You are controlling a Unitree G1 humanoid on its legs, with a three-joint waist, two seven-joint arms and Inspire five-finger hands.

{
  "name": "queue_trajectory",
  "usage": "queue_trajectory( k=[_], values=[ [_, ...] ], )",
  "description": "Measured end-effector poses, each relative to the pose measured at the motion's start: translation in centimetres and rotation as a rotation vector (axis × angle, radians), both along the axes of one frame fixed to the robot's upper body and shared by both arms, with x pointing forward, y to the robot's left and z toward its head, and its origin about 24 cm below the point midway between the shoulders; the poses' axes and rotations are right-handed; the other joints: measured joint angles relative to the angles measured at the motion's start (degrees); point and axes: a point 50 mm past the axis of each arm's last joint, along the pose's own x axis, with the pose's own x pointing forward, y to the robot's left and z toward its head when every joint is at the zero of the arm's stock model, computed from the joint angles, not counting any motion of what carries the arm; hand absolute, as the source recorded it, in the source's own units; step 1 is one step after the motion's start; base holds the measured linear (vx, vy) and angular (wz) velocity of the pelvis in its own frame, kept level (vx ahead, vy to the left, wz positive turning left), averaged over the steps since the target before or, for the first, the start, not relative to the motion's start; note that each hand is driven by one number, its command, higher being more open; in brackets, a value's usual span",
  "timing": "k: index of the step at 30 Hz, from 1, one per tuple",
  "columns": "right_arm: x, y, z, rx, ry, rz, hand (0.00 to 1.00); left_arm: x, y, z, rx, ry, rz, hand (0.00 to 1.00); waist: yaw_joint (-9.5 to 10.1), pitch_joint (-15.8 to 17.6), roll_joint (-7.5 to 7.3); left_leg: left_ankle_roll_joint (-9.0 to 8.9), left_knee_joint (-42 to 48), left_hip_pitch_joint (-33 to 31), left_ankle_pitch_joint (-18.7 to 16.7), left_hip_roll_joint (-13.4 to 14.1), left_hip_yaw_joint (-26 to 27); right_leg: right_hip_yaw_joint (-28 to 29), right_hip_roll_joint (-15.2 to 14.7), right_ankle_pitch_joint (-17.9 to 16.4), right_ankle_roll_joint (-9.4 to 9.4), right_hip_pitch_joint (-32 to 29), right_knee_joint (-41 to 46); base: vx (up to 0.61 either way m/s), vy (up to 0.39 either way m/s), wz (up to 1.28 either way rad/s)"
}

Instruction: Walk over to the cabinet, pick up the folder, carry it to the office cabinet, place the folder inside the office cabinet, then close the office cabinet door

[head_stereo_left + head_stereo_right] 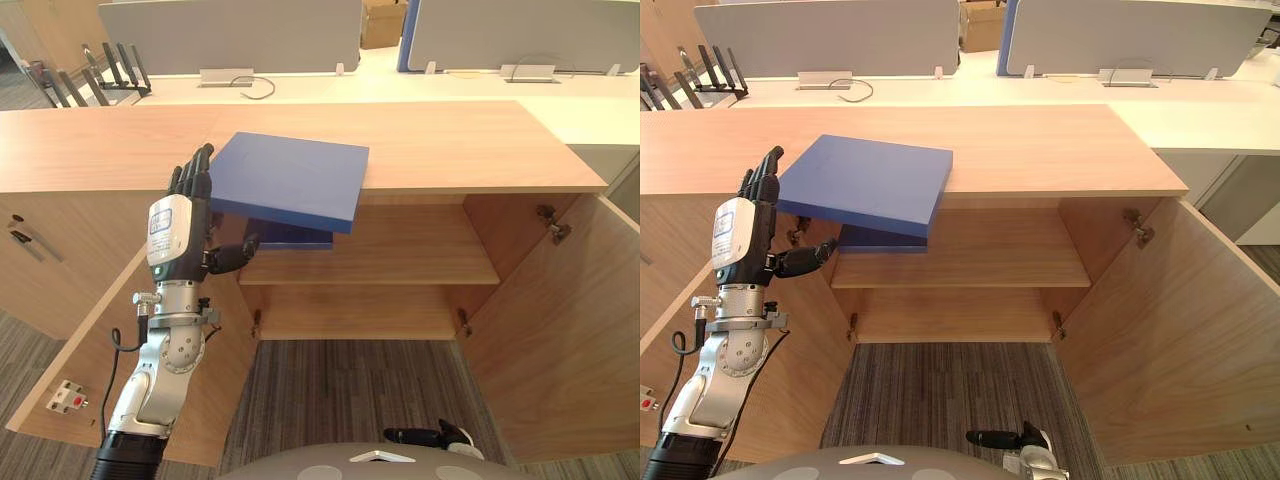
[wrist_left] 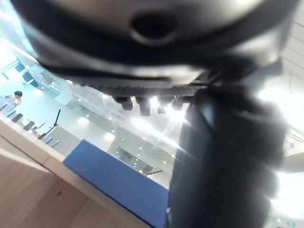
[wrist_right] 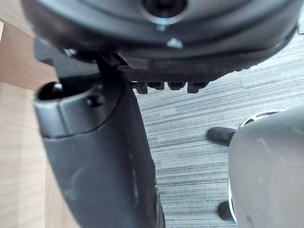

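A blue folder [image 1: 290,178] lies on the wooden cabinet top [image 1: 470,145], its near edge jutting out over the open cabinet. A darker blue slab [image 1: 292,236] shows right beneath that overhang. My left hand [image 1: 185,225] is raised at the folder's left corner, open, fingers straight up beside the edge and the thumb [image 1: 233,256] reaching under the overhang. In the left wrist view the folder [image 2: 114,183] shows past the hand. My right hand [image 1: 432,436] hangs low over the carpet, open and holding nothing.
Both cabinet doors stand open: the left door [image 1: 95,345] beside my left arm, the right door [image 1: 565,330] swung wide. A shelf [image 1: 410,250] spans the inside. Desks with grey screens [image 1: 230,35] stand behind; a black rack [image 1: 110,70] is at the back left.
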Motion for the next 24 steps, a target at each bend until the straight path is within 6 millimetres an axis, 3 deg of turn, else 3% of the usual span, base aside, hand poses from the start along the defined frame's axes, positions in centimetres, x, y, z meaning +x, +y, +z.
queue_trajectory(
  k=[13, 17, 24],
  values=[
    [0.1, -0.2, 0.1, -0.002, -0.009, -0.010, 1.00, 2.3, 0.0, 0.8, 0.085, -0.006, -0.046, 1.00, -0.38, 0.1, 0.13, -0.07, -0.1, 0.6, -0.1, 0.0, 0.9, 1.0, 0.0, 0.0, 0.07, -0.2, 0.4, -0.01, 0.001, -0.04],
    [0.3, -0.2, 0.1, -0.003, -0.018, -0.010, 1.00, 3.0, 0.2, 0.5, 0.092, 0.013, -0.041, 1.00, -1.47, 0.1, 0.15, -0.08, -0.1, 0.6, -0.1, 0.0, 1.1, 1.2, 0.0, 0.1, 0.08, -0.2, 0.4, 0.00, -0.001, -0.01],
    [0.3, -0.3, 0.1, -0.004, -0.018, -0.020, 1.00, 3.8, -0.1, -0.7, 0.135, 0.099, -0.076, 1.00, -1.65, 0.1, 0.14, -0.23, -0.1, 0.6, -0.2, 0.0, 1.9, 1.9, 0.1, 0.6, 0.09, -0.2, -0.4, -0.01, -0.003, -0.05]
  ],
)
